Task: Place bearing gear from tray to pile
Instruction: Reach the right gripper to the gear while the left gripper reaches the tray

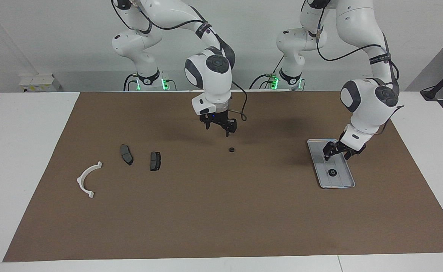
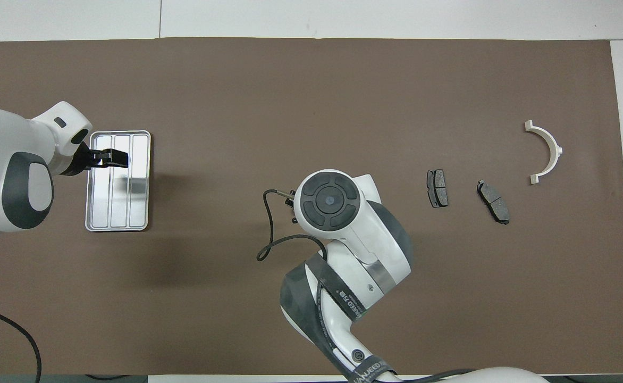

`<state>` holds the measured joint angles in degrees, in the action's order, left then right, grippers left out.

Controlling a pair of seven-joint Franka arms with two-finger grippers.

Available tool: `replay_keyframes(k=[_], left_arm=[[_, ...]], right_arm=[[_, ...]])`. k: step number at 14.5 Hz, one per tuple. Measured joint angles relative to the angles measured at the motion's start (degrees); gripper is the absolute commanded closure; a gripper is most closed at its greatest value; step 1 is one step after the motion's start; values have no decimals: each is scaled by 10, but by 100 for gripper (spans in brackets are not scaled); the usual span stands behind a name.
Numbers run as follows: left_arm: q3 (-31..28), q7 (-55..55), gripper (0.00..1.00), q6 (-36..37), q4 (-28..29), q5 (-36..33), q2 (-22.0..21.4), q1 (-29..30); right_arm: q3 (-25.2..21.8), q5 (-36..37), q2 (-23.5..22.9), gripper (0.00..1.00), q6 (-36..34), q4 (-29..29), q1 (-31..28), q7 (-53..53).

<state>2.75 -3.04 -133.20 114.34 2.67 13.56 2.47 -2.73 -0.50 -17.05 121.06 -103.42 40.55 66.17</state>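
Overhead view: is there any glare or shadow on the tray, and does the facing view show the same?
Overhead view: the tray shines nearly white, with a dark reflection patch mid-tray; soft arm shadow on the mat beside it. Facing view: the tray looks matte grey, no glare; diffuse shadows lie under both arms.

The silver tray (image 1: 321, 166) lies toward the left arm's end of the brown mat (image 1: 221, 211), at about 3 o'clock, a small black bearing gear (image 1: 332, 172) in it. The left gripper (image 1: 336, 154), jaws spread, hangs over the tray. A second black gear (image 1: 231, 150) sits mid-mat; the right gripper (image 1: 218, 126) hovers above it, at 12 o'clock
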Motion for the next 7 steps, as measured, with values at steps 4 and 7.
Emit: replay_keyframes(k=[4, 7], left_arm=[[2, 0, 12, -33, 0, 0, 21, -1], [2, 0, 12, -53, 0, 0, 31, -2]], right_arm=[[0, 37, -82, 5, 13, 67, 30, 65], [-2, 39, -111, 7, 21, 84, 26, 67]])
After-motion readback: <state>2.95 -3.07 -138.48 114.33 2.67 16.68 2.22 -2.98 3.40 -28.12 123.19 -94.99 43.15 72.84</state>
